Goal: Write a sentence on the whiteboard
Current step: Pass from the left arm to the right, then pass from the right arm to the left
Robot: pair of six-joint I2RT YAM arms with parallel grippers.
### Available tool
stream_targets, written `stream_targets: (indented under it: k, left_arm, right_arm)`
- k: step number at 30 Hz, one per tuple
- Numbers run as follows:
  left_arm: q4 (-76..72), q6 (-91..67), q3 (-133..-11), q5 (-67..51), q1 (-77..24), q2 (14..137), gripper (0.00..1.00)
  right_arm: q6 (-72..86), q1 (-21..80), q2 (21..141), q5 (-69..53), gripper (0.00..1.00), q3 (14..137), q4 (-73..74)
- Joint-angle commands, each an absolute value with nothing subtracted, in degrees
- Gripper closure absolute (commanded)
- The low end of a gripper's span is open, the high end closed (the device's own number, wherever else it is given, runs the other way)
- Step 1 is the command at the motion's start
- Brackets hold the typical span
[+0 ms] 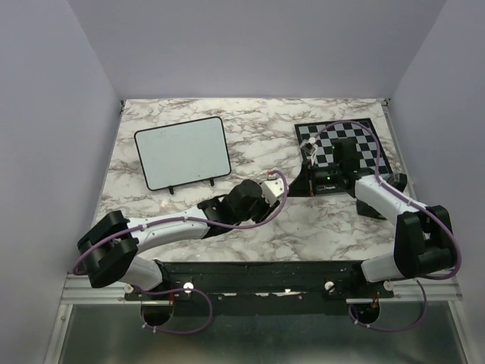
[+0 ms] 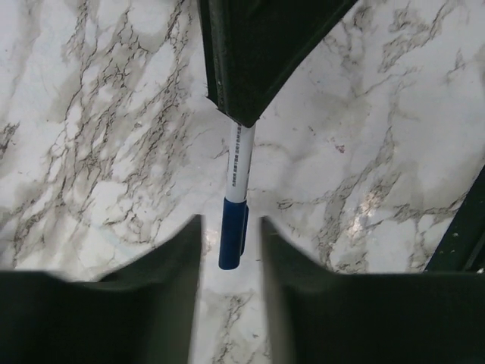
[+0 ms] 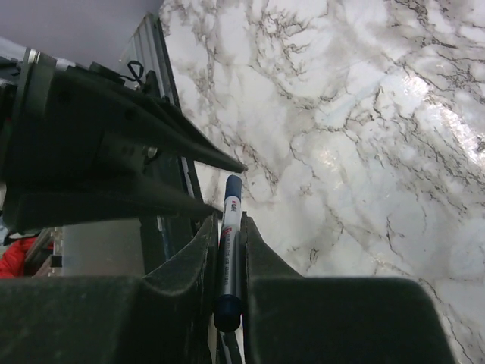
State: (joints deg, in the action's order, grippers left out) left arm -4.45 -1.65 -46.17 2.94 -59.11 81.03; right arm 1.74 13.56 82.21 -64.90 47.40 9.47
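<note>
Left wrist view: marker (image 2: 240, 163) hangs over marble, with a white barrel and a blue cap (image 2: 233, 236). A thin line of print runs along the barrel, too small to read. No brand is legible in any view.

Left gripper (image 2: 231, 220) is narrow, its fingers either side of the cap with a strip of marble showing on each side, so it is not clamped. Right gripper (image 3: 231, 221) is closed snug on the barrel, holding the marker, with red and dark print near its fingertips, unreadable.

Top view: the two grippers meet mid-table, just off the near-left corner of the chessboard (image 1: 356, 140), which lies far right close to the table's right edge.

The whiteboard (image 1: 182, 152) lies far left, turned slightly askew, well apart from both grippers. Its face shows plain white, with two small black tabs at its near edge.

Bare table (image 1: 318, 227) runs between the whiteboard and the left arm, and along the near side ahead of the arm bases. Walls close in the left, right and far sides. A metal rail edge shows at upper left in the right wrist view.
</note>
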Motion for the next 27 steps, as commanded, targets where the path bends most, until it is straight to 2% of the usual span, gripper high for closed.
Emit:
stream_targets:
  k: [1, 3, 6, 13, 15, 20, 23, 27]
  left_arm:
    - [-7.47, -4.65, -44.83, 3.87, -58.36, 73.16, 0.39]
    - [-8.87, -5.88, -42.11, 1.95, -56.27, 69.98, 0.25]
    - [-10.1, -7.47, -39.03, -4.99, -53.53, 64.44, 0.18]
    - [-14.32, -0.35, -34.1, -19.41, -51.86, 61.34, 0.17]
    - [-14.33, 2.97, -34.54, -22.22, -52.03, 62.66, 0.13]
    - [-12.04, 5.71, -38.75, -22.41, -52.21, 67.76, 0.14]
    - [-10.99, 7.12, -41.21, -21.8, -52.21, 70.13, 0.19]
    - [-8.44, 8.17, -44.2, -21.36, -52.29, 72.42, 0.29]
  right_arm:
    - [1.76, 13.71, 79.9, -69.43, 0.99, 49.22, 8.44]
    - [2.46, 12.93, 79.11, -69.87, 0.99, 49.22, 8.35]
    - [4.3, 12.04, 77.35, -71.54, 0.99, 48.69, 6.95]
    - [11.25, 11.6, 73.39, -74.18, 0.99, 45.44, -2.54]
    - [11.86, 11.51, 73.13, -74.62, 0.99, 45.09, -2.99]
    - [13.62, 11.6, 72.86, -76.37, 0.99, 44.12, -5.62]
    - [13.71, 11.6, 72.77, -77.16, 0.99, 43.86, -6.24]
    - [13.1, 11.6, 72.86, -77.52, 0.98, 43.59, -6.59]
